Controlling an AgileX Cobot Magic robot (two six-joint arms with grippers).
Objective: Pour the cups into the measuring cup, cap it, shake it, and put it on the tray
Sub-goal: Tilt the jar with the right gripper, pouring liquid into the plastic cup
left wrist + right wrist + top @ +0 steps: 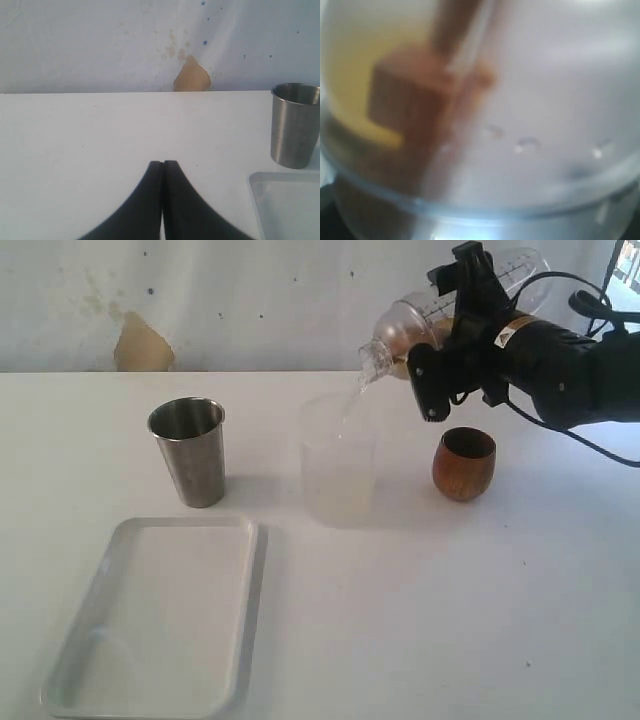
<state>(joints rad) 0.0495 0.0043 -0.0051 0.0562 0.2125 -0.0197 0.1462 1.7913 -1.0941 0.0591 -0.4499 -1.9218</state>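
Note:
My right gripper (452, 345) is shut on the measuring cup (512, 272), a clear cylinder with printed marks and a clear dome cap (400, 328). It holds it tilted, spout down, just above the mouth of a frosted translucent cup (338, 465). In the right wrist view the measuring cup (530, 100) fills the picture, blurred, and the fingers are hidden. The brown wooden cup (464, 463) stands under the right arm. Farther left stands the steel tumbler (190, 452) (295, 125). The white tray (170, 620) (287, 205) lies front left. My left gripper (163, 162) is shut on nothing above bare table.
A white wall with a tan chipped patch (142, 345) runs along the table's far edge. The right arm's black cable (590, 445) loops over the table behind the wooden cup.

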